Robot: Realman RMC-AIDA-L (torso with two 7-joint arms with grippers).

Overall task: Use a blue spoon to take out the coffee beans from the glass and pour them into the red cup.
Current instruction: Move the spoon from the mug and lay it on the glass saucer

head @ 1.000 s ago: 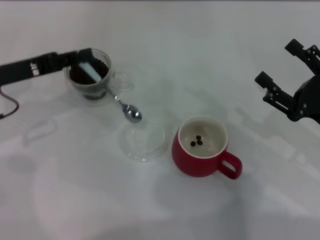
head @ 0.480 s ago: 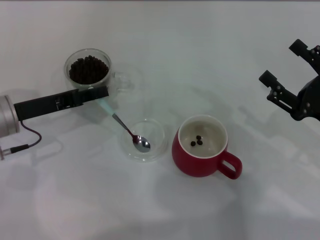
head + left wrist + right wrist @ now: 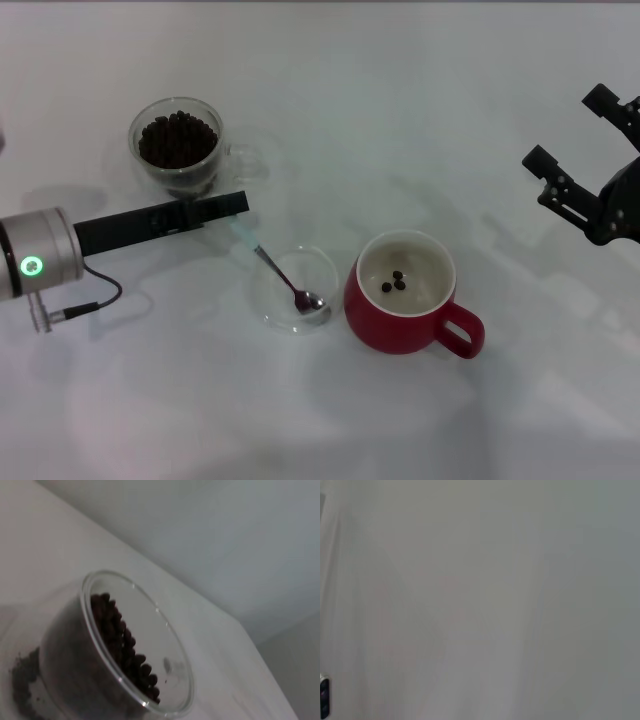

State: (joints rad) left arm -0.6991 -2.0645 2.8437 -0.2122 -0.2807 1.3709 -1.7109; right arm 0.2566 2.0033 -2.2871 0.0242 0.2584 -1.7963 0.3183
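The glass (image 3: pixel 180 150) stands at the back left, full of coffee beans (image 3: pixel 177 138). It also fills the left wrist view (image 3: pixel 125 650), beans (image 3: pixel 131 652) against its wall. My left gripper (image 3: pixel 236 208) reaches in from the left, just in front of the glass, shut on the pale handle of the blue spoon (image 3: pixel 275 268). The spoon slants down and its shiny bowl rests in a flat clear dish (image 3: pixel 283 312); I see no beans in it. The red cup (image 3: pixel 390 325) stands right of the dish with three beans (image 3: pixel 394 281) inside. My right gripper (image 3: pixel 575 135) hangs open at the far right.
The white table (image 3: pixel 330 420) carries everything. The red cup's handle (image 3: pixel 463 332) points to the front right. The right wrist view shows only a plain pale surface.
My left gripper has carried the spoon from the glass to the right and forward. The spoon's bowl now rests in the clear dish, closer to the red cup. The right arm barely moved.
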